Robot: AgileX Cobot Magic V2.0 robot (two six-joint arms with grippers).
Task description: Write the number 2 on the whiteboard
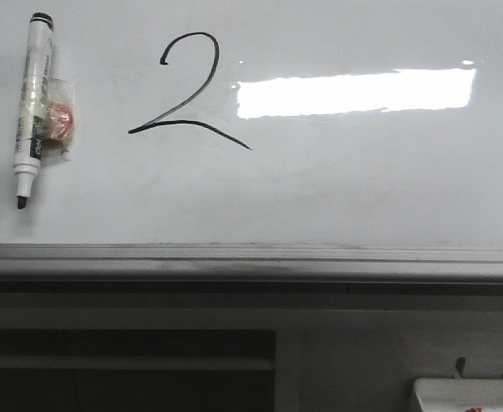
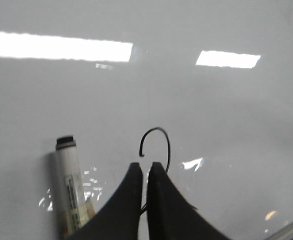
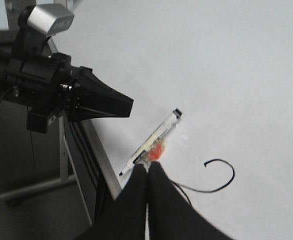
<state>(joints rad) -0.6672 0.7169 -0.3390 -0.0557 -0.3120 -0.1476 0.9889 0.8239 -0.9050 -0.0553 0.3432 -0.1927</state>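
Front view: number 2 (image 1: pixel 189 92) whole, no arms | wrist views: left gripper (image 2: pixel 146 167), right gripper (image 3: pixel 149 167) closed, empty

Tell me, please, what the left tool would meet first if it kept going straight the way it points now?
Probably the whiteboard itself: the left tool, closed and empty, points at the curled top of the number 2, with the marker off to one side. Depth is unclear.

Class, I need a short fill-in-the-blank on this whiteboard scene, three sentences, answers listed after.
1. The numeral drawn on the whiteboard is ___.
2. The marker lies to the ___ of the number 2 in the front view.
3. The marker's cap is ___, baring its tip.

Answers: 2; left; off
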